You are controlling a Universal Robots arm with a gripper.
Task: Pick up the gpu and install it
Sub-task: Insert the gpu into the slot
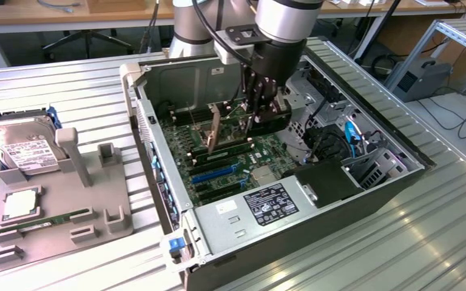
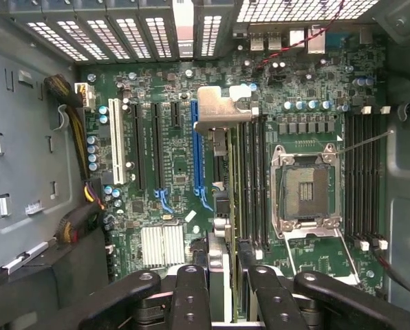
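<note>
The gpu (image 2: 223, 113) is held edge-on, its silver bracket pointing toward the slot covers at the rear of the open computer case (image 1: 216, 221). My gripper (image 2: 225, 268) is shut on the card's other end. From the exterior view, my gripper (image 1: 259, 118) reaches down inside the case, with the gpu's bracket end (image 1: 215, 130) toward that view's left. The card stands upright over the motherboard (image 2: 170, 161), between the blue slot (image 2: 195, 148) and the memory slots (image 2: 253, 179). I cannot tell whether its edge touches a slot.
A grey fixture (image 1: 95, 188) beside the case holds a hard drive (image 1: 22, 148), a RAM stick (image 1: 47, 221) and a small square chip (image 1: 20, 203). Inside the case are the empty CPU socket (image 2: 305, 189), a heatsink (image 2: 162, 244), and cable bundles (image 1: 351, 136) near the drive bays.
</note>
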